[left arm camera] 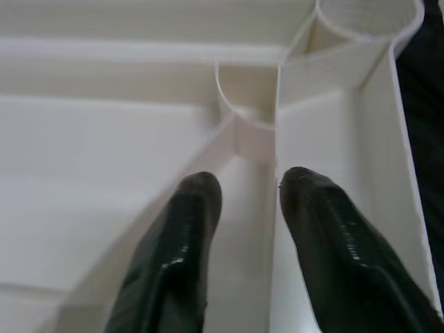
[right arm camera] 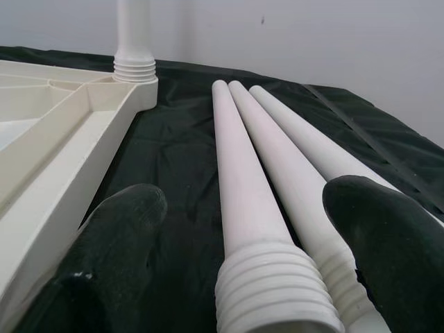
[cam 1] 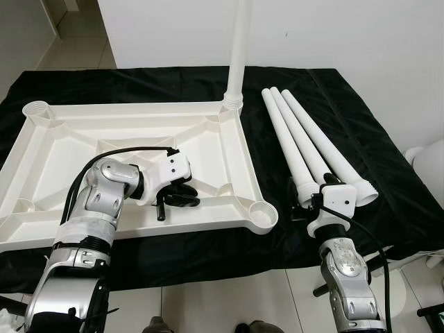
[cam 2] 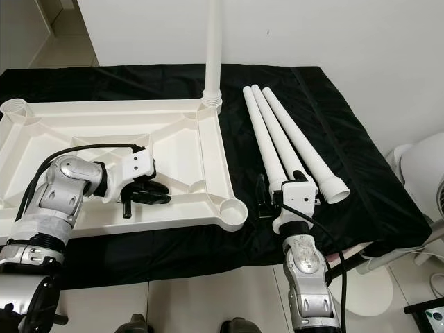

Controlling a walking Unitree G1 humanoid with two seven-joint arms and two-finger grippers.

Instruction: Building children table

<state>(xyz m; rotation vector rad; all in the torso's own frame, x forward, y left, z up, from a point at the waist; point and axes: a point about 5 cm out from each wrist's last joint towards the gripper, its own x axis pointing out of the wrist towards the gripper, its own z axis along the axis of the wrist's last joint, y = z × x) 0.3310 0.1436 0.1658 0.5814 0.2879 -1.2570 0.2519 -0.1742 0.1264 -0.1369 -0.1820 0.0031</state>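
Observation:
The white tabletop [cam 1: 69, 142] lies upside down on a black cloth. One white leg [cam 1: 239, 48] stands upright, screwed into its far right corner socket. Three loose legs [cam 1: 305, 139] lie side by side to the right of it, threaded ends toward me. My left gripper [cam 1: 177, 200] is moving over the tabletop near the front rim. It is open, its fingers [left arm camera: 184, 236] either side of a rib that runs toward the empty corner socket [left arm camera: 368, 17]. My right gripper [right arm camera: 257, 250] is open low at the threaded ends of the loose legs [right arm camera: 277, 291], touching nothing.
The empty front right socket [cam 1: 262, 214] sits at the tabletop's near corner, another [cam 1: 38, 109] at the far left. The black cloth [cam 1: 361, 132] reaches the white wall behind. A white rounded object [cam 2: 416, 166] stands beside the table's right edge. Tiled floor lies below.

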